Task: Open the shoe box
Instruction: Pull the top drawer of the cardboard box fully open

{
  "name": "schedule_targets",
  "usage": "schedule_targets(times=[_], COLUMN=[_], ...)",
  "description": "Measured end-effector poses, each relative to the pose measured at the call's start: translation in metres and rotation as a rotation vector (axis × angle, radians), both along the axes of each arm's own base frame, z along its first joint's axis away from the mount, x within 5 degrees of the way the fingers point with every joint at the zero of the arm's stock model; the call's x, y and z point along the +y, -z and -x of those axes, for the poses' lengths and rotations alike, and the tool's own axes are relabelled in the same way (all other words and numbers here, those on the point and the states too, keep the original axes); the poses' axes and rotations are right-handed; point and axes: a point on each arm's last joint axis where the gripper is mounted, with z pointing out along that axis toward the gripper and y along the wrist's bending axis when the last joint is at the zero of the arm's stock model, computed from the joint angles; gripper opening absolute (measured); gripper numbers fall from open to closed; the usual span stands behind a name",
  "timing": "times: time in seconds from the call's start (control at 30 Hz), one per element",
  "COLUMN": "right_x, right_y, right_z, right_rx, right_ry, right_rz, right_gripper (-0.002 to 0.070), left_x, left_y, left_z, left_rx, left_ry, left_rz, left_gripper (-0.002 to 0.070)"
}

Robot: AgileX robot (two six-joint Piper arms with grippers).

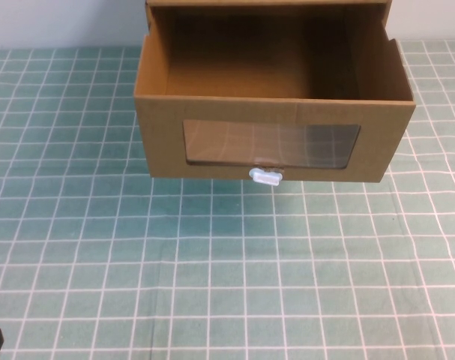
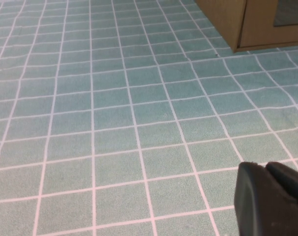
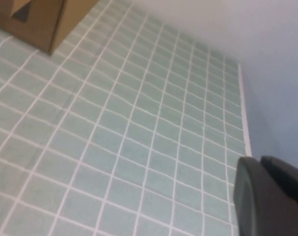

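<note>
No txt, label, brand or no. legible on the shoe box (image 1: 163,135) or the grid mat (image 1: 212,262); nothing readable in any view.
</note>
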Motion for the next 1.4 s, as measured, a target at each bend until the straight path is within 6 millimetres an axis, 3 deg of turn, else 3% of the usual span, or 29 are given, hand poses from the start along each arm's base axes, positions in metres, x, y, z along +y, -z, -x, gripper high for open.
schedule_targets(times=[0.17, 0.3, 0.43, 0.57, 0.67, 0.87, 1.4], right_x=[0.017, 0.036, 0.047, 0.049, 0.047, 0.044, 0.041], right_y=[0.001, 0.010, 0.037, 0.077, 0.100, 0.127, 0.136], right_z=[0.011, 0.004, -0.009, -0.022, -0.027, -0.030, -0.029], right_rx=[-0.001, 0.024, -0.091, -0.195, -0.145, -0.080, -0.024], right_ry=[-0.009, -0.104, -0.158, -0.140, -0.057, 0.042, 0.116], right_rz=[-0.235, -0.410, -0.502, -0.503, -0.495, -0.498, -0.488], right_gripper=[-0.0013, -0.0013, -0.0013, -0.0013, -0.0013, -0.0013, -0.0013], left_x=[0.000, 0.000, 0.000, 0.000, 0.000, 0.000, 0.000], left_y=[0.000, 0.000, 0.000, 0.000, 0.000, 0.000, 0.000], left_z=[0.000, 0.000, 0.000, 0.000, 0.000, 0.000, 0.000], left_rx=[0.000, 0.000, 0.000, 0.000, 0.000, 0.000, -0.001], left_ry=[0.000, 0.000, 0.000, 0.000, 0.000, 0.000, 0.000], left_rz=[-0.001, -0.001, -0.001, -0.001, -0.002, -0.002, -0.003], left_gripper=[-0.0005, -0.0005, -0.0005, -0.0005, -0.0005, -0.0005, -0.0005])
